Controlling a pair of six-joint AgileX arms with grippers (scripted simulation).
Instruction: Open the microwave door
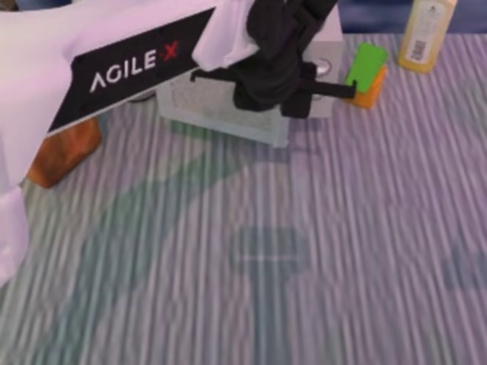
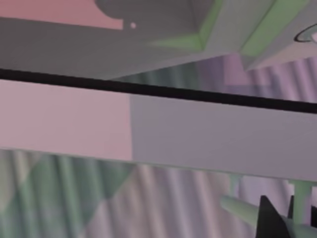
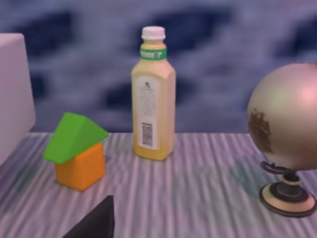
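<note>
Hinged and stiff, the microwave door (image 1: 221,106) is judged light to swing but thin, so its free edge is the place to be taken. The microwave (image 1: 323,49) is set at the far middle of the bench (image 1: 304,251), under the left gripper (image 1: 274,87); whether its fingers are released or clenched cannot be told. A wooden block (image 1: 65,152) is seen left, a green-roofed toy house (image 3: 77,151) and juice bottle (image 3: 152,99) right, a globe (image 3: 285,129) further. The right arm is parked out of the top view.

Top view looks straight down; both wrist views sit low, only the right one showing the toy house (image 1: 366,74) (image 3: 77,151).
</note>
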